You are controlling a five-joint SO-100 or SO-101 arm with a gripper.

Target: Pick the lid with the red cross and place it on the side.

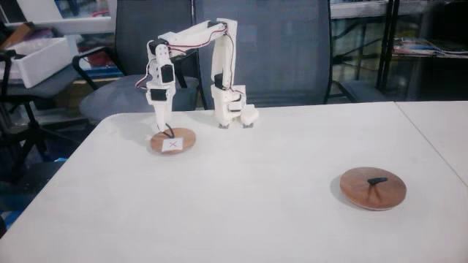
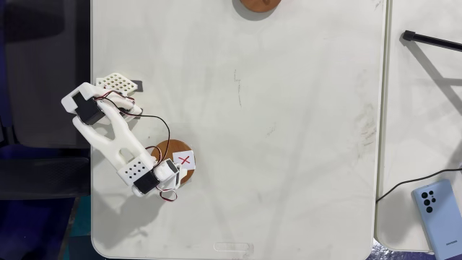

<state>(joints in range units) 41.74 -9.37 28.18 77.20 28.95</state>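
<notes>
From my seat the gripper [image 1: 162, 128] stands nearly vertical over the lid [image 1: 174, 141], tips right at the thin black loop. I cannot tell whether the jaws are apart or closed on the loop; the side fixed view is too coarse and in the top fixed view the wrist hides them [image 2: 172, 168]. The lid [image 2: 183, 165] lies flat near the table's [image 2: 289, 144] left edge in the top view, sticker showing beside the wrist.

To do this step well, I would confirm the loop sits between the tips before closing, squeeze gently, then lift straight up so the disc does not swing or scrape.

Moving right in the side view, the arm's base [image 1: 228, 106] stands just beside the lid, so I would keep clear of it. Beyond lies broad bare tabletop, plenty of room for setting down. Far right sits the darker disc [image 1: 373, 188], well apart; in the top view it is at the top edge [image 2: 258, 4]. A phone [image 2: 437, 217] rests on the neighbouring table.
</notes>
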